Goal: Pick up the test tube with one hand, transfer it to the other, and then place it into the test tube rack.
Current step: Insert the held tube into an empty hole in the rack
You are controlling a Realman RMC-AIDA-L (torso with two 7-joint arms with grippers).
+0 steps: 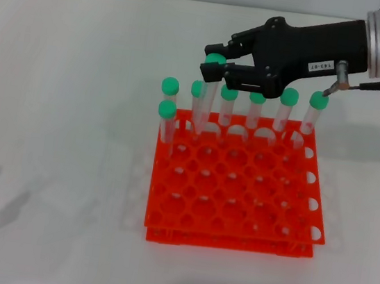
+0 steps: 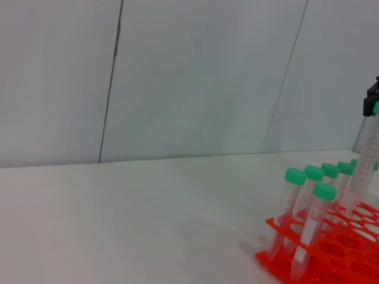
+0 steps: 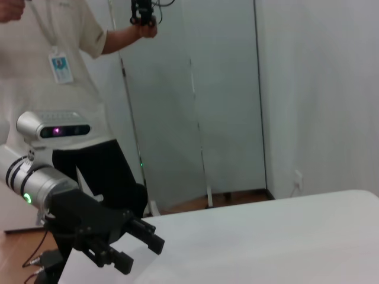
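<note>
Basically nearly done: right gripper (image 1: 216, 59) is clenched around the test tube (image 1: 206, 88) by its cap, lower end still above the orange rack. Left gripper (image 3: 133, 245) hangs released, parked aside. Only lowering it in and letting go remain.

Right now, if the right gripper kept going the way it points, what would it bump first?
Probably a capped test tube in the rack: past the right gripper and its held test tube stand others, though depth is unclear.
</note>
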